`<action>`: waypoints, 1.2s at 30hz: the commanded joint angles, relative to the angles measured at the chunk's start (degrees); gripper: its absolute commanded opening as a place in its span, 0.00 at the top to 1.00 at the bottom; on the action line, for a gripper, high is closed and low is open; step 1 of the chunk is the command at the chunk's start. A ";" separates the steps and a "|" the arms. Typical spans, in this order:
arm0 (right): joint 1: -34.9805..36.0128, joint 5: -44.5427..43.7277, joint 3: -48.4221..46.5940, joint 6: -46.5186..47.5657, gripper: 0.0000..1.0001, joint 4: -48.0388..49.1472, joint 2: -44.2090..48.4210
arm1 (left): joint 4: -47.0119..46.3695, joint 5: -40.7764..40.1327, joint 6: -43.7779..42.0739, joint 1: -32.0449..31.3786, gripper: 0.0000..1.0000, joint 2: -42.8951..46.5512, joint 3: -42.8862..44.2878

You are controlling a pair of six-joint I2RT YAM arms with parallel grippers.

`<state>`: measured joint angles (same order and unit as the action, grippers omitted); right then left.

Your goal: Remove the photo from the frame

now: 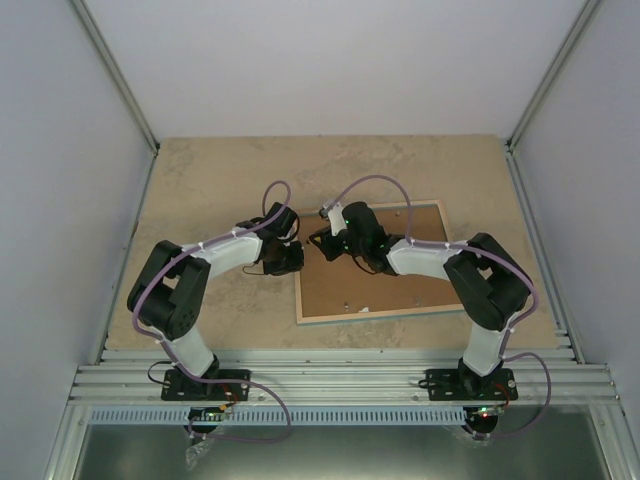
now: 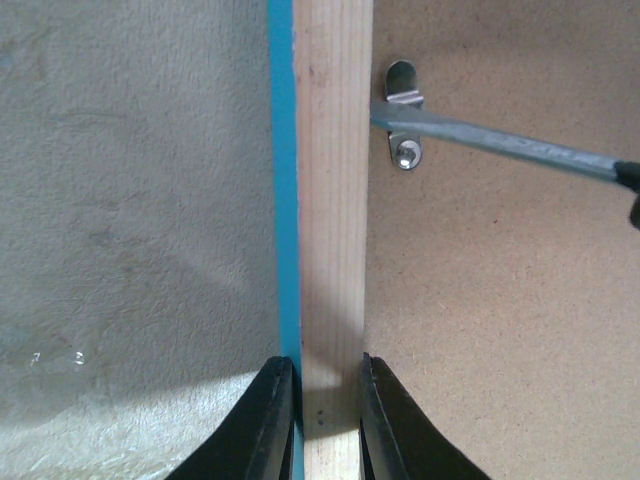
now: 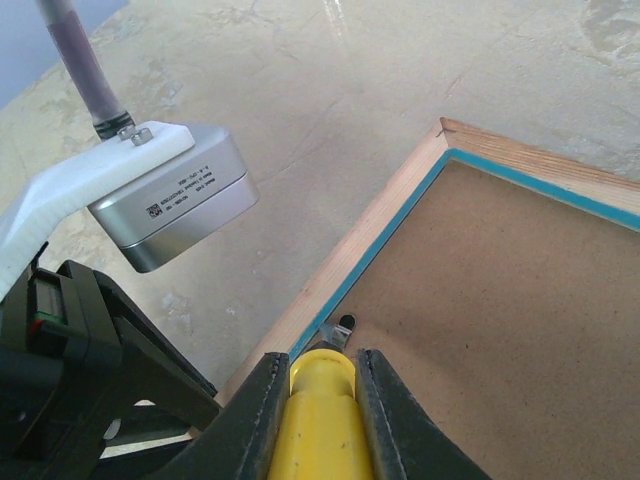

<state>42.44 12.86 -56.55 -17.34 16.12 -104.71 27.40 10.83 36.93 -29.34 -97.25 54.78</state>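
Note:
The frame lies face down, its light wood back rim up and a turquoise edge showing. The brown backing board fills it; the photo is hidden. My left gripper is shut on the frame's left rim, one finger on each side. My right gripper is shut on a yellow-handled screwdriver. Its grey shaft reaches a small metal clip on the backing board next to the left rim. The clip also shows in the right wrist view.
The beige tabletop lies around the frame, with grey walls on three sides. The left arm's wrist camera box sits close beside the frame's left rim. A ribbed metal rail runs along the near edge.

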 commanded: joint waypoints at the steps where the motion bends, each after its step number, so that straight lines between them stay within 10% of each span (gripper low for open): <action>1: -0.27 -1.52 -1.01 0.28 1.00 0.17 -0.75 | 1.96 1.67 0.49 -0.19 0.88 0.34 -2.15; 36: -2.97 -0.81 8.40 1.66 0.99 -2.85 13.87 | 1.89 -0.67 1.25 1.76 0.89 3.11 -3.45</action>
<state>41.15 10.63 -49.58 -16.23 12.93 -95.00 25.82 10.57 38.79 -29.17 -95.44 52.53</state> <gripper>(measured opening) 0.175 0.176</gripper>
